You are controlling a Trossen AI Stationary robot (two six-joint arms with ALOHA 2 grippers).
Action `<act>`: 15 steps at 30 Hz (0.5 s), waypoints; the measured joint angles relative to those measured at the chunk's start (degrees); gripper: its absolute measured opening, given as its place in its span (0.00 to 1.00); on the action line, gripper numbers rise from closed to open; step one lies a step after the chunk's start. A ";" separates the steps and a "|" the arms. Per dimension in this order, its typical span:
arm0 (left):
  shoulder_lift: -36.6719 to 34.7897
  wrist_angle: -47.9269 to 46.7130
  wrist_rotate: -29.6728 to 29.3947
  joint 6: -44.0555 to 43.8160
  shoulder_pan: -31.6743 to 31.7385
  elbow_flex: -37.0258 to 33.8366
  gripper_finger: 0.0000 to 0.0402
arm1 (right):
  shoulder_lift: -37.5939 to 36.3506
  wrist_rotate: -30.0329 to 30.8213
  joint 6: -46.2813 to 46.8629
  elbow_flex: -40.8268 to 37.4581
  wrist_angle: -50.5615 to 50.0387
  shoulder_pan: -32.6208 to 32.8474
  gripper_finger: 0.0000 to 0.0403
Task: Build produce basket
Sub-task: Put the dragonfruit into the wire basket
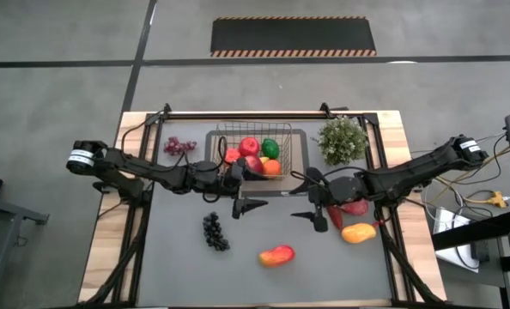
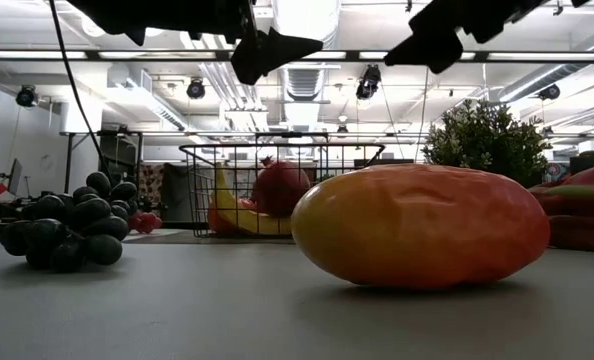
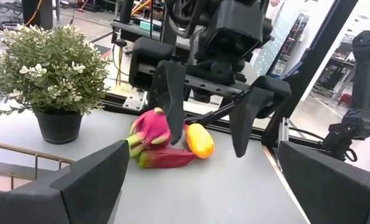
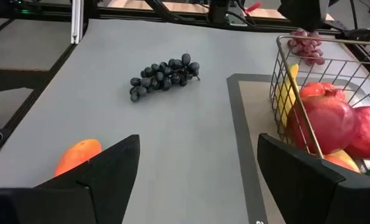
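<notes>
The wire basket (image 1: 255, 148) stands on a grey tray at the table's far middle. It holds red apples (image 4: 328, 121), a green pepper (image 1: 270, 148), an orange and a banana. On the mat lie dark grapes (image 1: 215, 232), a mango (image 1: 276, 255), a second mango (image 1: 358, 232) and a pink dragon fruit (image 1: 348, 208). Pale purple grapes (image 1: 179, 146) lie left of the basket. My left gripper (image 1: 246, 190) and right gripper (image 1: 311, 199) hang open above the mat just near of the basket, facing each other, nothing between their fingers.
A bushy potted plant (image 1: 343, 140) stands right of the basket at the far right. The tray (image 1: 300, 137) reaches out from under the basket. The mat's near left part and its near edge are bare. Black frame rails run along the table's sides.
</notes>
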 joint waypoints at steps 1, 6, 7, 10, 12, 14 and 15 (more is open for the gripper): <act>0.00 -0.01 -0.14 -0.01 0.00 0.00 0.98 | 0.02 0.01 0.00 0.57 -0.77 0.00 0.75; 0.00 -0.06 -0.23 -0.13 0.00 0.00 0.98 | 0.02 0.00 1.81 2.82 -5.19 0.11 0.73; 0.00 -0.06 -0.23 -0.11 0.00 0.00 0.98 | 0.02 0.00 2.69 3.10 -6.20 0.11 0.72; 0.00 -0.06 -0.23 0.04 0.00 0.00 0.98 | 0.02 -0.01 5.27 3.52 -8.49 0.11 0.72; 0.00 -0.06 -0.23 0.05 0.00 0.00 0.98 | 0.02 -0.03 7.56 4.05 -10.74 0.13 0.72; 0.00 -0.06 -0.22 0.07 0.00 0.00 0.98 | 0.02 -0.04 9.58 4.72 -13.13 0.13 0.72; 0.00 -0.04 -0.20 0.07 0.00 0.00 0.98 | 0.02 -0.02 10.79 5.10 -14.59 0.13 0.71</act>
